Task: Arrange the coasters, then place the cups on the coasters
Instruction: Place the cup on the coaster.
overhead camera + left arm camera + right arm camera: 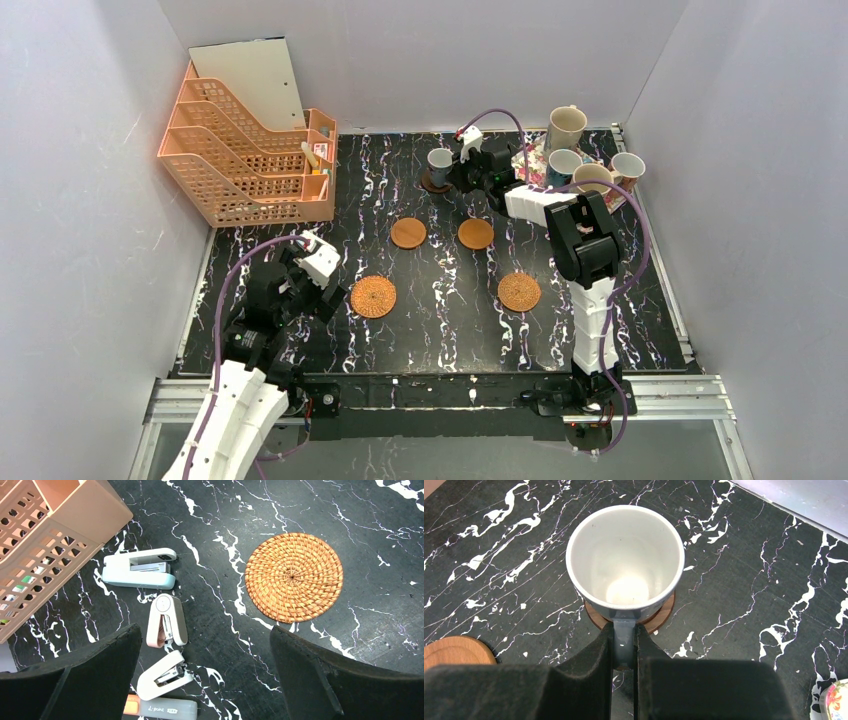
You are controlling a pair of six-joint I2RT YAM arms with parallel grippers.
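Across the black, white-veined table (pixel 440 330), boxed in by pale grey walls, four coasters (pixel 408 233) are lying in the middle. At the far centre the right gripper (pixel 625 641) is pinching the handle of a blue cup (pixel 625 560), which is standing on a dark coaster (pixel 663 616) just beyond the fingers. Only the left wrist view is showing three staplers (pixel 140 569) left of a wicker coaster (pixel 294 577), below the left gripper (pixel 203 640), which is hanging wide open and holding nothing.

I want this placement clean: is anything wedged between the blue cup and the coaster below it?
Nothing visible. The blue cup appears to rest on the dark coaster, its handle pinched by the right claw.
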